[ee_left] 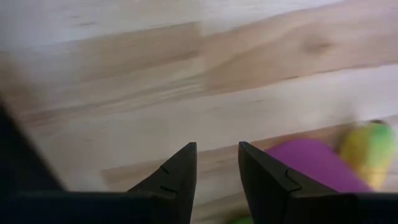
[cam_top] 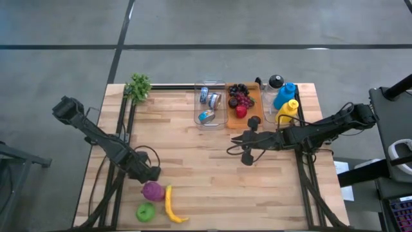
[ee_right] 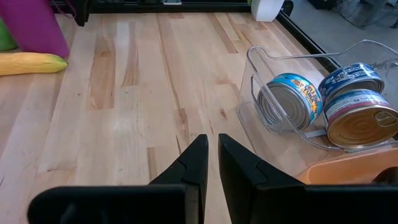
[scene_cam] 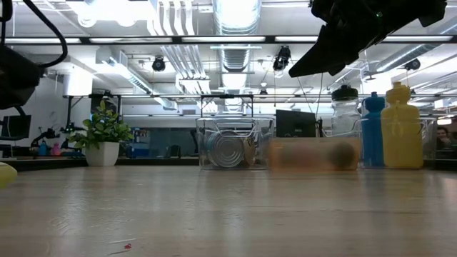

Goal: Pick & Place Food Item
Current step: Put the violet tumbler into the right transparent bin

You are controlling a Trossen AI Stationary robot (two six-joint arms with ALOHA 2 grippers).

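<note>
The left gripper stood low over the wooden table, its fingers parted with a narrow gap and nothing between them. The purple food item lay on the boards just beyond those fingertips, slightly to one side and not held. A yellow banana lay touching or very close to its far side, and a green fruit sat just past both, near the table edge. The right gripper hovered above the middle of the table with its fingers nearly together and gripping nothing. Just beside those fingers was a clear bin holding three tins; next to it sat an orange tray with dark grapes and a red fruit. Black-capped, blue and yellow bottles stood beyond the tray. A small potted plant stood at the far corner, well apart from both grippers.
</note>
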